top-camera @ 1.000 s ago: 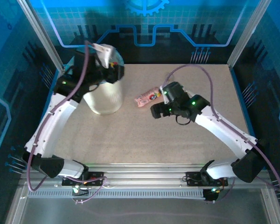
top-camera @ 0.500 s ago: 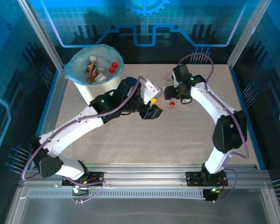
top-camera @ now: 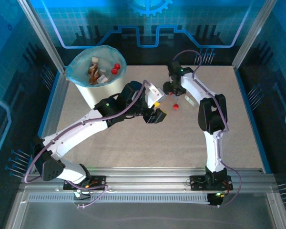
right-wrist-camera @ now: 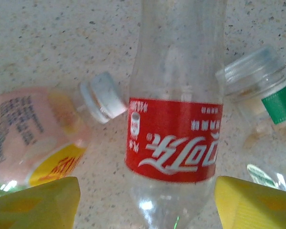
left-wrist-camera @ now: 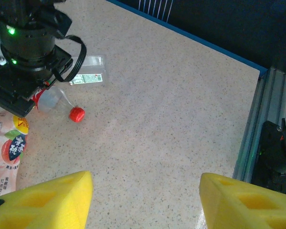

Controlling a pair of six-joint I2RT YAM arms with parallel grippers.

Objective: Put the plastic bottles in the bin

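Your right gripper [right-wrist-camera: 148, 202] is toward the table's [top-camera: 133, 143] far edge, jaws spread astride a red-labelled bottle [right-wrist-camera: 174, 138] lying flat. A gap shows at one finger, so no pinch is confirmed. A pink-labelled bottle [right-wrist-camera: 33, 138] and a green-labelled bottle [right-wrist-camera: 262, 105] lie just beside it, one on each side. Your left gripper [left-wrist-camera: 145, 200] hovers near the table's centre, jaws spread and empty. The bin [top-camera: 93, 90] stands in the far left corner with several bottles [top-camera: 94, 67] inside.
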